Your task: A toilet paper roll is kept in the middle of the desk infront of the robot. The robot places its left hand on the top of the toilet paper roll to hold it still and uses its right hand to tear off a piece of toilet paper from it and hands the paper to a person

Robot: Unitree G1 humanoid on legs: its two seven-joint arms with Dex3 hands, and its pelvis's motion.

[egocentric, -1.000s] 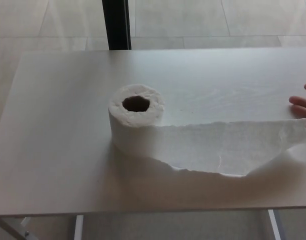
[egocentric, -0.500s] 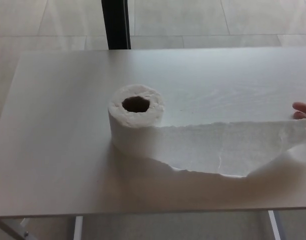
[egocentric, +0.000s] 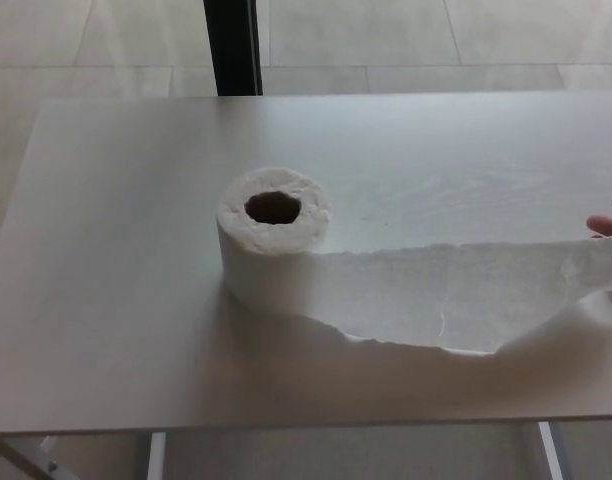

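Toilet paper roll (egocentric: 273, 238) stands upright, core opening upward, its sheet (egocentric: 466, 292) trailing right; neither robot hand shows.

Only the fingertips of a person's hand (egocentric: 610, 228) show; the right edge cuts the rest off, and the paper strip's (egocentric: 466, 295) end too.

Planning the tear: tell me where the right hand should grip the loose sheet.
Pinch the sheet on its raised stretch near the far right end, coming in from the right. There it probably lifts clear of the desk; near the roll it stands on edge. A person's fingers sit by that end.
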